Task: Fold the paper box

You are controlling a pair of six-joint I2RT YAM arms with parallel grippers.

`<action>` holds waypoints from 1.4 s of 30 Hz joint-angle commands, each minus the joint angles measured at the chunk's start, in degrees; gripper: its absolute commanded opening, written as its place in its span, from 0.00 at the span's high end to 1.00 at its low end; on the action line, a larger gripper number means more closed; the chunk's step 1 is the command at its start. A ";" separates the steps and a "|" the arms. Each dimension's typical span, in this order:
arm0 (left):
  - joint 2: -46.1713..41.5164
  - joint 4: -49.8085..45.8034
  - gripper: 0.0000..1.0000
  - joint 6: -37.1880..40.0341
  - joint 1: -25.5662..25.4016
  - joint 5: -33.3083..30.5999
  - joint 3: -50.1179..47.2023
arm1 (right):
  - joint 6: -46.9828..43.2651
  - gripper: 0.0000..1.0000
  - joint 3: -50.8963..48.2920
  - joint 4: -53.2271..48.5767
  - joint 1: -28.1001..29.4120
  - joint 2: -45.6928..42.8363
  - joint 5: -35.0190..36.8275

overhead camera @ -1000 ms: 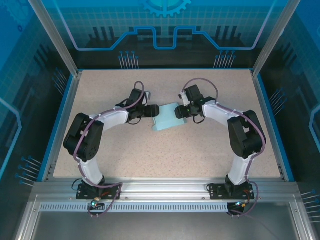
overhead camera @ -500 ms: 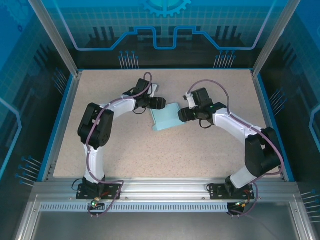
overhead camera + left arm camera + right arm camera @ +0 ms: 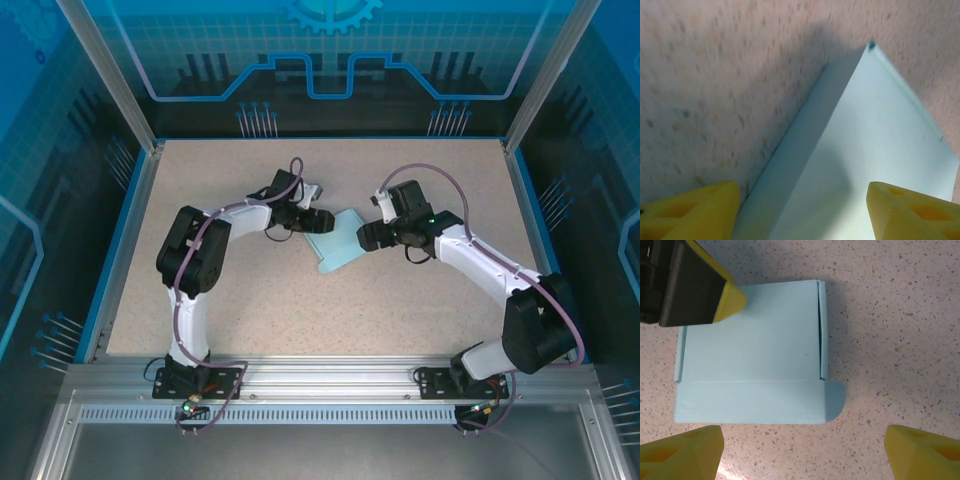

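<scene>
Tabletop [image 3: 300, 310]: arms bent inward, left gripper [image 3: 321, 221] part open & right gripper [image 3: 362, 237] wide open, empty, by paper box [image 3: 338, 246].

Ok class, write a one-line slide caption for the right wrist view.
Light-blue paper box on the speckled table, a left finger at one corner, the right fingers spread wide.

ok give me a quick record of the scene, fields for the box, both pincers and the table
paper box: light blue, mostly folded into shape, rounded tab sticking out
left pincer: part open, one fingertip over a box corner
right pincer: open, poised over the box, holding nothing
table: speckled beige, box near its middle
</scene>
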 commanded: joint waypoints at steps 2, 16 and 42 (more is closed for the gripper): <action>-4.88 3.34 0.31 -3.10 -0.67 4.68 -4.87 | 0.28 0.14 -2.14 -2.14 -1.58 -1.48 -2.71; -6.77 2.96 0.32 -3.19 -1.87 2.22 -6.67 | 7.23 0.16 -5.98 -0.57 -4.79 -0.11 -14.35; -3.76 -2.26 0.53 -0.70 -1.86 1.03 -3.73 | 36.70 0.55 -23.51 39.00 -8.56 9.34 -31.61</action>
